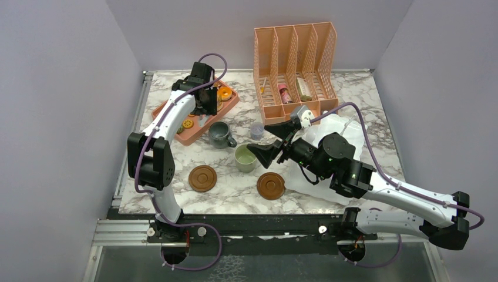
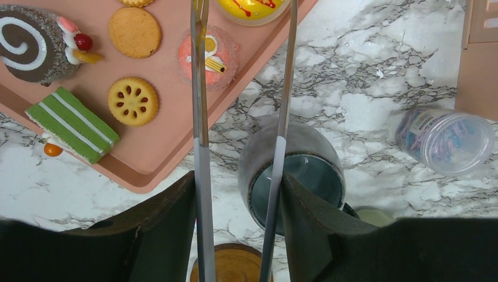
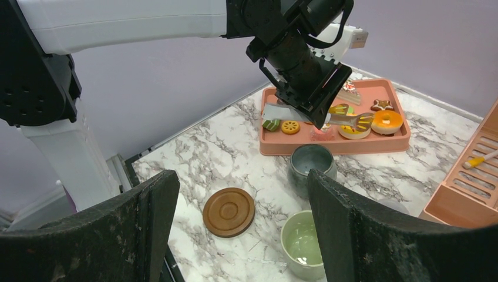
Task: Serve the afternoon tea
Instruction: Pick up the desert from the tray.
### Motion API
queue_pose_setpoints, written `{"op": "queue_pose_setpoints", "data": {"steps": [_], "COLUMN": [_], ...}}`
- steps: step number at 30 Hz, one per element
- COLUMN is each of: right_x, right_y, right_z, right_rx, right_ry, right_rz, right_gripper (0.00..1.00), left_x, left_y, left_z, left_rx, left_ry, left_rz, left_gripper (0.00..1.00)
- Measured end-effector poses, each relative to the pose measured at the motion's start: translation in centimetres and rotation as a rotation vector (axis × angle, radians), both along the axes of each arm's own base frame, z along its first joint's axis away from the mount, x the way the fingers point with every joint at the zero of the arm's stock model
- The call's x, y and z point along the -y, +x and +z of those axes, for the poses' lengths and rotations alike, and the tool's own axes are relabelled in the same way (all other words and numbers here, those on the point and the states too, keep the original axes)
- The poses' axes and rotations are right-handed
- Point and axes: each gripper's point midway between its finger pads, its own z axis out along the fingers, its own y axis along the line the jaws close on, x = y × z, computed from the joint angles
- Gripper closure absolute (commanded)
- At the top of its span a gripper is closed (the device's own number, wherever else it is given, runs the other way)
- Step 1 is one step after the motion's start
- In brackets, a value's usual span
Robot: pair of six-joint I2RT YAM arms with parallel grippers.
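Note:
My left gripper [image 1: 207,103] [image 2: 239,182] is shut on metal tongs [image 2: 199,164] [image 3: 346,120] and hovers over the peach tray [image 1: 194,136] [image 2: 164,147] of toy sweets. The tong tips stand apart at a pink cake [image 2: 220,50] [image 3: 320,134]. An orange donut [image 1: 224,93] [image 3: 386,121], cookies and a green cake [image 2: 73,124] lie in the tray. The grey-blue mug [image 1: 220,134] [image 2: 296,176] [image 3: 311,161] stands by the tray. My right gripper [image 1: 271,141] [image 3: 242,176] is open and empty beside the pale green mug [image 1: 245,157] [image 3: 302,244]. Two brown coasters [image 1: 202,177] [image 1: 271,185] lie bare near the front.
A peach file organizer [image 1: 296,64] stands at the back and holds a small pink bottle [image 1: 285,94]. A tiny clear lilac cup [image 1: 257,129] [image 2: 446,141] lies between the mugs and the organizer. A white plastic sheet [image 1: 346,126] lies under my right arm.

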Motion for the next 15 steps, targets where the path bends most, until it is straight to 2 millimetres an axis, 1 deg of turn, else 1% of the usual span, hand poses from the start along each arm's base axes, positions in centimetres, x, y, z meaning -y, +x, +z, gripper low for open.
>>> {"op": "queue_pose_setpoints", "data": {"steps": [11, 13, 15], "right_x": [-0.01, -0.01, -0.01], "right_y": [-0.01, -0.01, -0.01], "right_z": [0.02, 0.02, 0.03], "right_rx": [-0.002, -0.002, -0.002], "right_ry": [0.002, 0.002, 0.003], "right_rz": [0.000, 0.000, 0.000], "right_gripper": [0.15, 0.15, 0.15], "left_x": [-0.09, -0.10, -0.10], "left_y": [-0.26, -0.26, -0.27], "left_z": [-0.43, -0.43, -0.48], "left_rx": [-0.012, -0.012, -0.012], "left_ry": [0.006, 0.007, 0.007], "left_rz": [-0.005, -0.006, -0.006], "left_gripper": [0.47, 0.48, 0.52]}}
